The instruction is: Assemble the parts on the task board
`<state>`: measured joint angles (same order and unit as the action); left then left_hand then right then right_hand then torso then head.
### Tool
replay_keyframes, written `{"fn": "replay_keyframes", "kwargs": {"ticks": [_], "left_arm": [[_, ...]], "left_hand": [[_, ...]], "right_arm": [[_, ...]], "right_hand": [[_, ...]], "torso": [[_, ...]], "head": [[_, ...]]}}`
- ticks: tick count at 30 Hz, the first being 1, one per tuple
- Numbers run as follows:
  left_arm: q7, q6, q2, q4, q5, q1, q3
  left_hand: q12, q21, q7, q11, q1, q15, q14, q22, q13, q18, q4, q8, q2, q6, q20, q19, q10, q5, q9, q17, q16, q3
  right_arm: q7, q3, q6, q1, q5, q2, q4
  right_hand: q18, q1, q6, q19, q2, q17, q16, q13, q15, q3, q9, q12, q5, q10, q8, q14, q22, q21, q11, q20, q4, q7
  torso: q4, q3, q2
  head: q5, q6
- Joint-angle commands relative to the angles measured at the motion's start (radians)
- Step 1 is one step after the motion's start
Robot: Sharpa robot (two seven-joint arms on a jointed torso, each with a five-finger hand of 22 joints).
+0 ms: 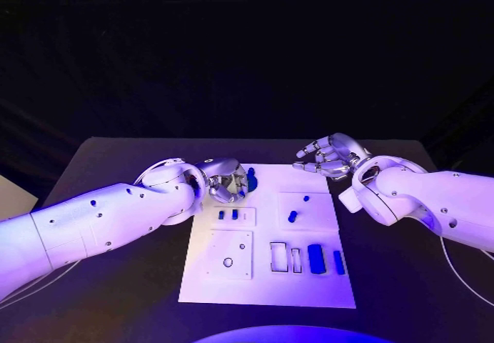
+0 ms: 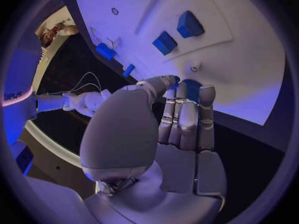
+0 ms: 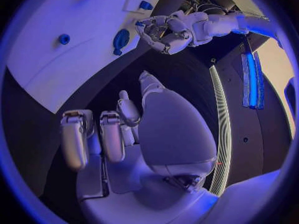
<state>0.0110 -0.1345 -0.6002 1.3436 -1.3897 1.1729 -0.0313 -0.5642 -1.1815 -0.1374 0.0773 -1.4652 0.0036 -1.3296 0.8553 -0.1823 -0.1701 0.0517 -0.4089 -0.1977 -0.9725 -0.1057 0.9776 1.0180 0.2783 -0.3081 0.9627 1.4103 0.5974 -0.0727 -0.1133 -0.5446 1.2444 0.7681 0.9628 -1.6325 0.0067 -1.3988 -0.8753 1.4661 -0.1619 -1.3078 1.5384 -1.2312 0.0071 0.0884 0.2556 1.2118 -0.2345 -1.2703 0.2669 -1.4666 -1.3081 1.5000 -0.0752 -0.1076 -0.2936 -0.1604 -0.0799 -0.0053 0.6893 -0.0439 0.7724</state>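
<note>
Gripping a blue part (image 1: 250,180) near the far edge of the task board (image 1: 270,294), toward its far left corner, the left hand (image 1: 223,181) is the one at work. In the left wrist view its fingers (image 2: 186,115) lie close together with their tips against that blue part (image 2: 192,89), and the thumb comes in from the side, so I judge it a pinch rather than a mere touch. The part is small and held in the air above the board.

Nearer on the board, two small blue pieces (image 1: 228,214) stand in a raised oblong panel, and a further blue peg (image 1: 293,216) stands in the panel beside it. Toward the near right corner, a wide blue block (image 1: 316,259) and a narrow blue bar (image 1: 339,261) lie beside two outlined slots (image 1: 285,258).

By my reading, the step in hand is carrying the held part toward the empty slot beside the two small pieces. The next move calls for bringing it over that slot, without nudging the two small pieces just nearer.

The right hand (image 1: 330,156) hovers off the far right corner of the board, fingers curled loosely and holding nothing, well apart from the parts.
</note>
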Motion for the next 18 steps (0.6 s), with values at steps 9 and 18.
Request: {"fn": "replay_keyframes", "kwargs": {"ticks": [9,18], "left_arm": [[0.008,0.029,-0.051,0.045,0.056,0.004,0.013],[0.019,0.051,-0.065,0.033,0.054,0.004,0.013]], "left_hand": [[0.006,-0.006,-0.001,-0.007,0.013,0.0,-0.01,0.002,0.001,0.004,-0.009,0.006,0.001,-0.008,-0.002,0.007,0.014,0.003,-0.002,0.0,0.004,0.0],[0.01,-0.008,-0.001,-0.007,0.015,0.0,-0.01,0.004,0.002,0.004,-0.013,0.008,-0.002,-0.01,-0.003,0.008,0.018,0.003,-0.003,-0.002,0.004,-0.001]], "right_arm": [[0.009,0.0,0.01,-0.001,0.009,0.005,-0.003],[0.004,0.0,0.009,-0.001,0.017,0.006,-0.004]], "right_hand": [[0.01,-0.002,0.001,0.076,0.005,-0.2,-0.006,-0.001,-0.007,-0.003,-0.001,0.001,-0.005,-0.001,0.007,-0.086,-0.229,-0.003,0.001,0.004,0.003,0.002],[0.01,-0.002,0.001,0.076,0.005,-0.2,-0.006,-0.001,-0.007,-0.003,-0.001,0.001,-0.005,-0.001,0.007,-0.086,-0.229,-0.003,0.001,0.004,0.003,0.002]], "torso": [[-0.0004,-0.0001,0.0],[-0.0003,-0.0001,0.0]], "head": [[0.003,0.001],[0.005,0.004]]}}
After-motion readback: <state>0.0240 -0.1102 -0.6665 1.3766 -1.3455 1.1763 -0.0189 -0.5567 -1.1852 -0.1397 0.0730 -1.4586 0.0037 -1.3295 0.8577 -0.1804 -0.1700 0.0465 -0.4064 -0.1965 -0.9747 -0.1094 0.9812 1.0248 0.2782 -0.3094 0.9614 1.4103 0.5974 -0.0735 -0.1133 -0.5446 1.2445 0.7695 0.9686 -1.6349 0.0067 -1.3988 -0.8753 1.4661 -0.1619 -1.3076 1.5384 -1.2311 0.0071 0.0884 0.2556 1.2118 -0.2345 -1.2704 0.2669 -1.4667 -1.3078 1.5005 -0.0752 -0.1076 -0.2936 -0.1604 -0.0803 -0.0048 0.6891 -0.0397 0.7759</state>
